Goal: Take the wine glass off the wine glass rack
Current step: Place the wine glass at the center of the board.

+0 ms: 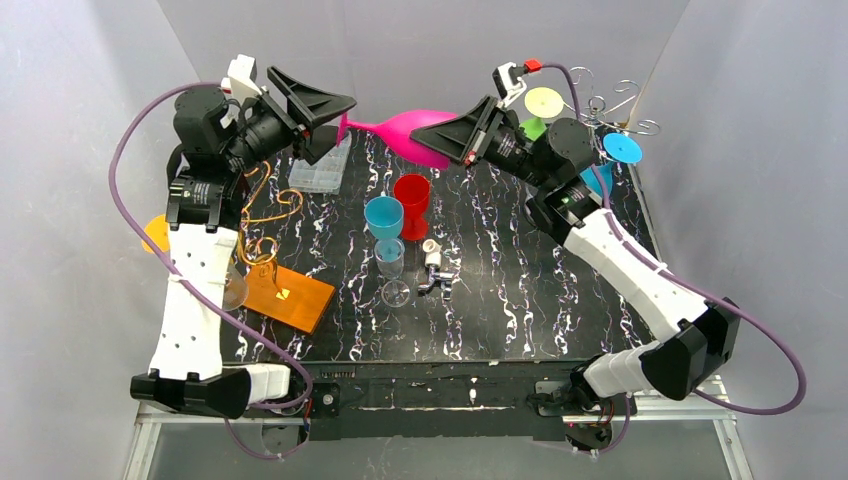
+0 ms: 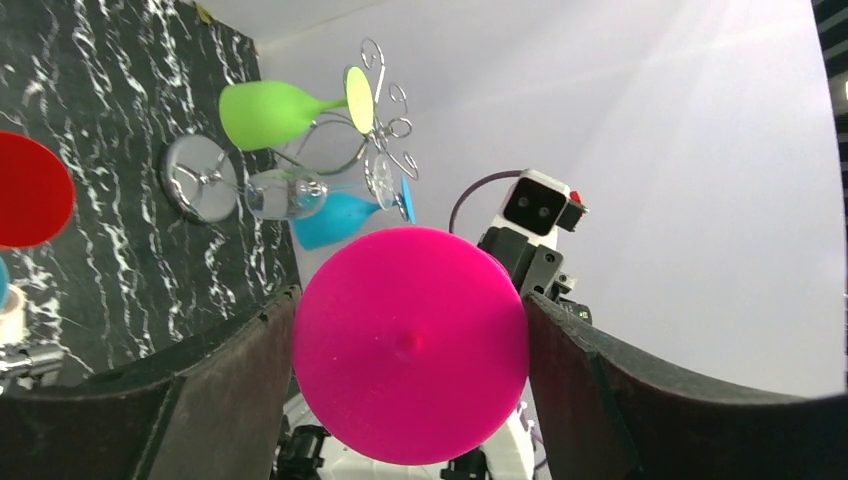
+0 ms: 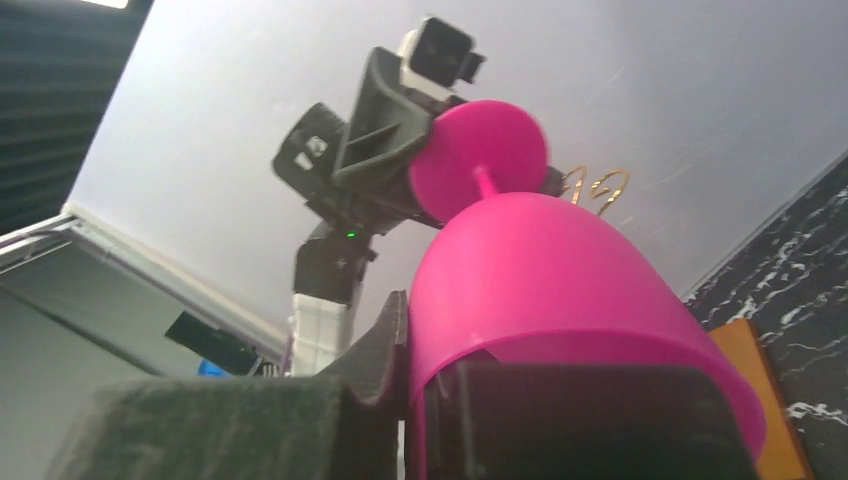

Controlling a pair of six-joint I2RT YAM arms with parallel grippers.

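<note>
Black marbled table [image 1: 520, 290], grey walls on three sides.

Pink wine glass [image 1: 410, 130]: in the air at upper centre of the top view, above the far edge of the table. It is not on the silver wire rack [image 1: 600, 105], which stands at upper right, well apart from it.

Long axis: close to level, running left to right across the top view. The foot end sits slightly higher in frame than the bowl. The foot [image 2: 410, 345] points to frame left, toward my left gripper [image 1: 340, 125]. The bowl [image 3: 540, 270] opens to frame right, toward my right gripper [image 1: 438, 142].

Left gripper: jaws stand wide, and the round foot fills the gap between them. In the left wrist view the disc faces the camera flat on, and its edge meets both fingers [image 2: 200, 400]. I read this as a clamp across the foot.

Right gripper: jaws drawn in on the bowl wall at the rim. In the right wrist view one finger [image 3: 385, 340] lies against the outside of the pink wall, and the other dark pad sits at the mouth, at lower centre of the frame. The stem runs away from that camera toward upper centre.

On the rack: a green glass [image 1: 535, 128] and a blue glass [image 1: 622, 147], both hanging upside down.

On the table, centre of the top view: a red cup [image 1: 411, 195] and a blue cup [image 1: 383, 215], just beside each other.
</note>
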